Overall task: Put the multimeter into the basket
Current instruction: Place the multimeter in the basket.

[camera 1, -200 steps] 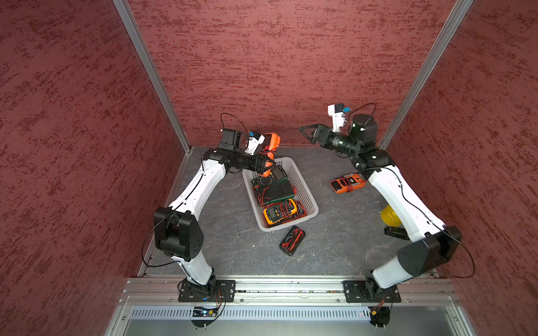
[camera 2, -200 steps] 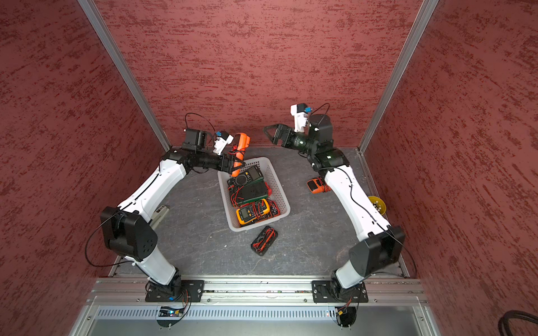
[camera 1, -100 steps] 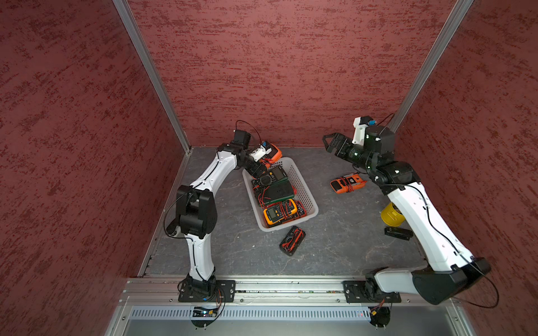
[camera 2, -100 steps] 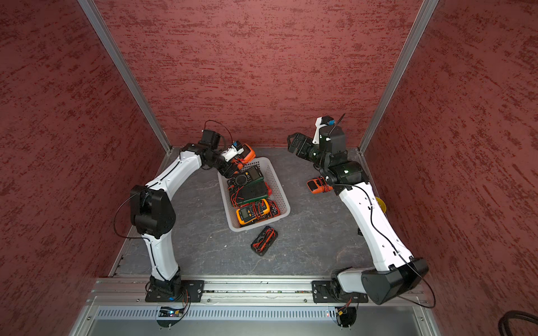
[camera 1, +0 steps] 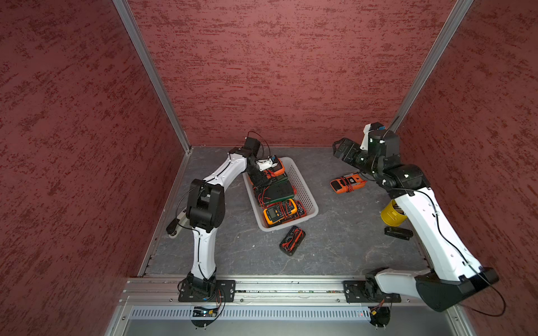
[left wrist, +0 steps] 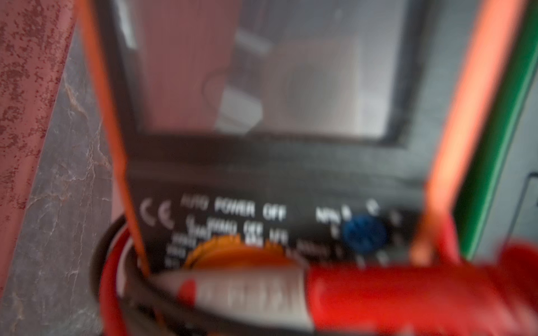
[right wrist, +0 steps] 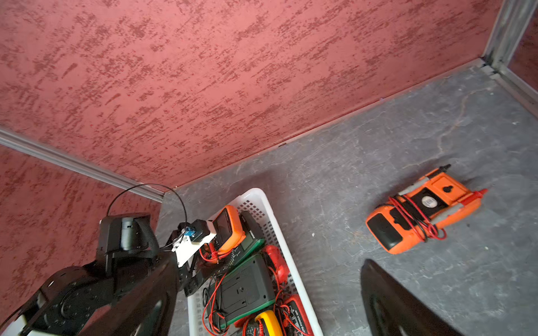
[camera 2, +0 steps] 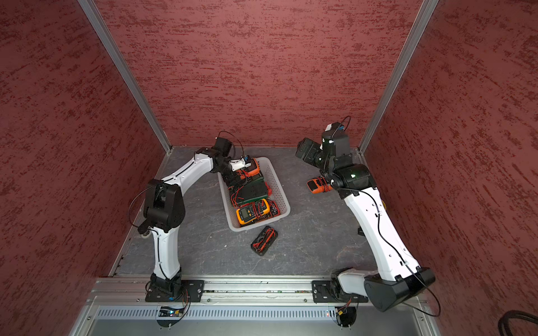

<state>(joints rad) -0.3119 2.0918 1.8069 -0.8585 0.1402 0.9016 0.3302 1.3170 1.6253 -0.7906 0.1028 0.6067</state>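
Resting at the far end of the white basket (camera 1: 309, 200), the orange multimeter (camera 1: 276, 168) is leaning on a green-edged meter (right wrist: 251, 235) because the basket is already crowded. Your left hand (camera 1: 263, 176) is hovering right against it; whether its jaws are gripping, you cannot tell. Your right hand (camera 1: 337, 149) is hanging wide open and empty near the second orange multimeter (camera 1: 348, 184) on the counter (camera 1: 334, 247), probably your next pick.

The grey, stone-veined tabletop (camera 1: 334, 256) carries a white perforated basket (camera 1: 304, 186) near its middle, a black multimeter (camera 1: 292, 241) wound with red leads just before the basket's near end, an orange multimeter (camera 1: 348, 182) lying face down to the right, and a yellow cup (camera 1: 391, 216) beside a small black object (camera 1: 398, 233) at the right edge.
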